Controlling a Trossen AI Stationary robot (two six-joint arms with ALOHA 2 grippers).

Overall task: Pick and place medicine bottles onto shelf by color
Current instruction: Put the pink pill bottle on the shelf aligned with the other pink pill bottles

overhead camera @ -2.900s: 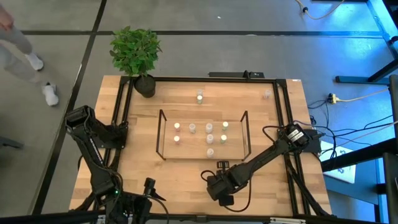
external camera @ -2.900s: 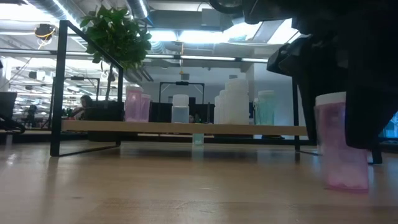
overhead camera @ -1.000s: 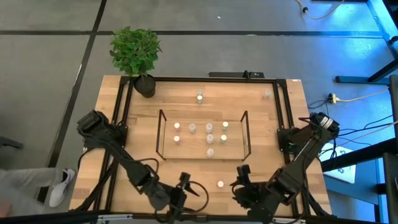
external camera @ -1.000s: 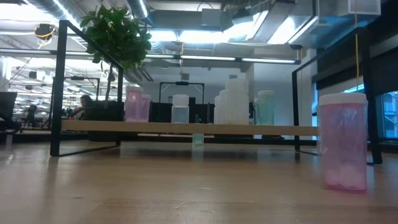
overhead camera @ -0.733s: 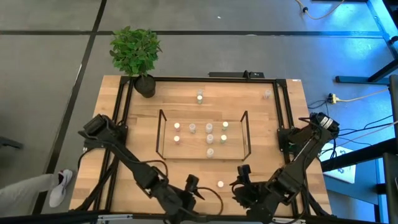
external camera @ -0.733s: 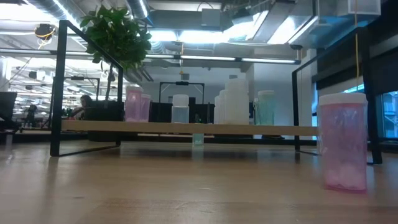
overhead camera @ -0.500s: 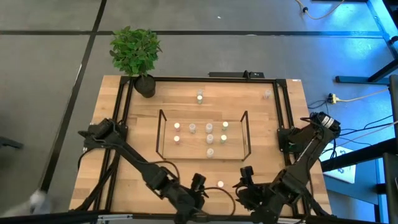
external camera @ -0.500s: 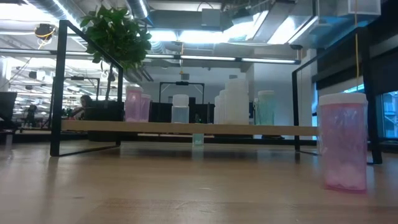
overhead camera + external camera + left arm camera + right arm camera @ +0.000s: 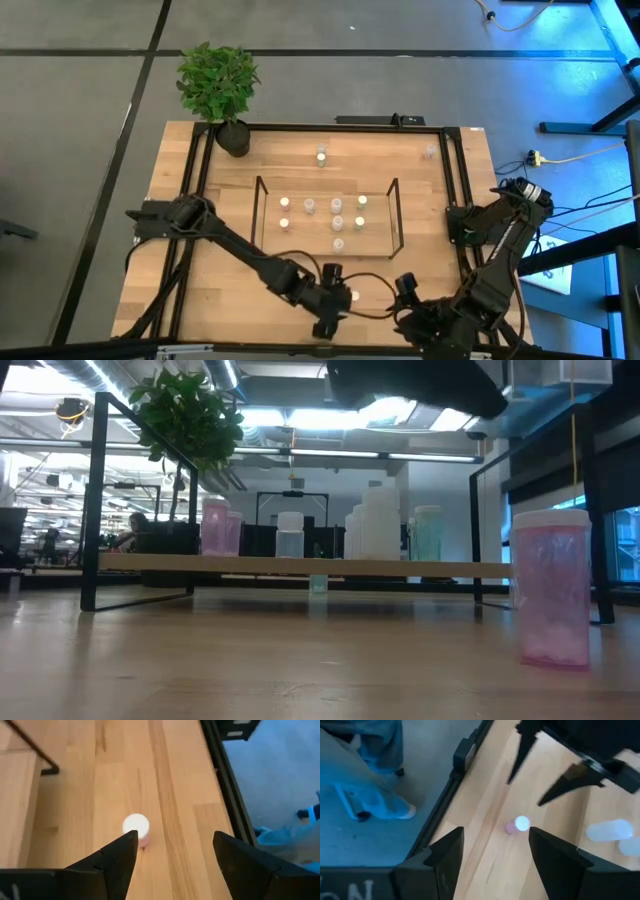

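While the high view gave only a white cap beside the left gripper point(image 9: 338, 293), the low view showed the pink bottle point(image 9: 551, 586) whole: upright, translucent, whitish lid, alone in front of the shelf. From the left wrist it stood just ahead of the open fingers point(image 9: 116, 854), nearer one, untouched. Beyond it the shelf point(image 9: 327, 218) held other bottles point(image 9: 336, 222). The right gripper point(image 9: 404, 297) waited nearby, jaws apart, empty.

I see grey floor point(image 9: 80, 120) with dark seams, a plant point(image 9: 217, 82), ceiling lights point(image 9: 300, 420) beyond.
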